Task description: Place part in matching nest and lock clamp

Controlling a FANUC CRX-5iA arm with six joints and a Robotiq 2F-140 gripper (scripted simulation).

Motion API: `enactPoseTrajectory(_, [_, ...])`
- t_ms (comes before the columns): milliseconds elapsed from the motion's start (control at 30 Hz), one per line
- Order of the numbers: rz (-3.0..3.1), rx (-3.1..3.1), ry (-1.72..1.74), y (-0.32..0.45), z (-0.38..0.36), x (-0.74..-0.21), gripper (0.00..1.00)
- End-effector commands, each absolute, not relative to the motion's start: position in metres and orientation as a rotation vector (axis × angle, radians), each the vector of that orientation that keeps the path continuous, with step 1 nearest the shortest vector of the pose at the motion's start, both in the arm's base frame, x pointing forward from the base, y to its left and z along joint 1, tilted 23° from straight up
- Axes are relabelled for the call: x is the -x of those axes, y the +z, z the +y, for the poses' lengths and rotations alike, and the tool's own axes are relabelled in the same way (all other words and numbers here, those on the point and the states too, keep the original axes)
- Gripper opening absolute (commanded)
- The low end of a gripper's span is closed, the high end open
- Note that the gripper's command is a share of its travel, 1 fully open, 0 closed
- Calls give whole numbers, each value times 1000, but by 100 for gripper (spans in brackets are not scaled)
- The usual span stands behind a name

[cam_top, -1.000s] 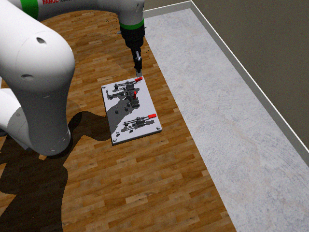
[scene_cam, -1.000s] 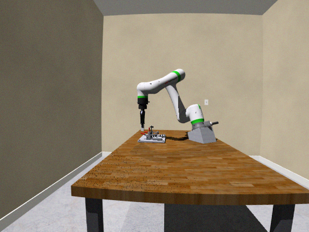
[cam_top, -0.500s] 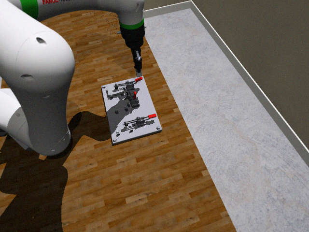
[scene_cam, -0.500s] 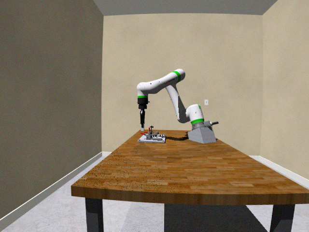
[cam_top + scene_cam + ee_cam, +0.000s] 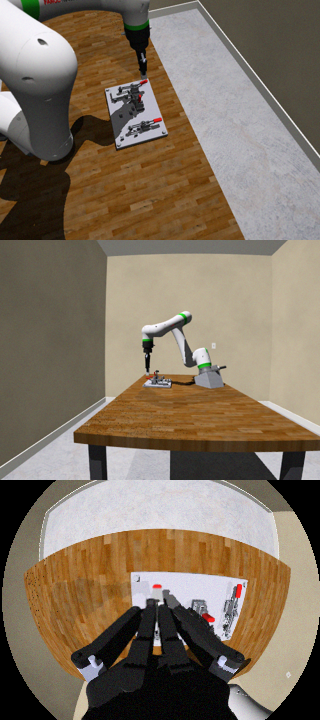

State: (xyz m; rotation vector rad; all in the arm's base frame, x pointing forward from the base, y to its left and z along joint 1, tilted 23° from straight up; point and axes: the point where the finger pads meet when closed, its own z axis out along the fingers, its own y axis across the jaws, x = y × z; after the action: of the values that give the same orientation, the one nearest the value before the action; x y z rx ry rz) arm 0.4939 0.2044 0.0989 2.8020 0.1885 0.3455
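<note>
Wooden plank desk (image 5: 155,193) first, by far the largest, with grey floor along one side. Bolted to its far end on a grey base, the white arm (image 5: 165,326) with green rings; reaches up, over and straight down toward the desk edge. Fills the left of the top view and throws a broad shadow across the planks.

Next in size, a grey fixture plate (image 5: 152,108), flat on the desk, partly in that shadow. Carries three toggle clamps in a row. Far clamp (image 5: 130,89): red handle low, pointing toward the plate's edge. Middle clamp (image 5: 139,104): red handle standing upright. Near clamp (image 5: 144,125): red handle low, like the far one. Around them, small dark pads and blocks, too small to sort by nest.

Then the pincer (image 5: 143,75), pressed fully together, gripping nothing. Hangs vertical above the far end of the plate, just over the far clamp's red handle tip; whether touching it or not, cannot tell from the top view. From the side (image 5: 147,373), apart from the desk surface. Through the wrist view (image 5: 159,600), fingertips together, red handle tip just beyond them, plate (image 5: 194,590) spread behind.

Smallest, the part: cannot be picked out in any view, so position not told.
</note>
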Motion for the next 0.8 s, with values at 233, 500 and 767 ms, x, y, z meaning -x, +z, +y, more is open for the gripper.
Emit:
enactPoseTrajectory(233, [189,-2802,346,97,204,-495,0])
enactPoseTrajectory(500, [189,-2802,346,88,201,-497,0])
enactPoseTrajectory(767, [189,-2802,346,86,201,-498,0])
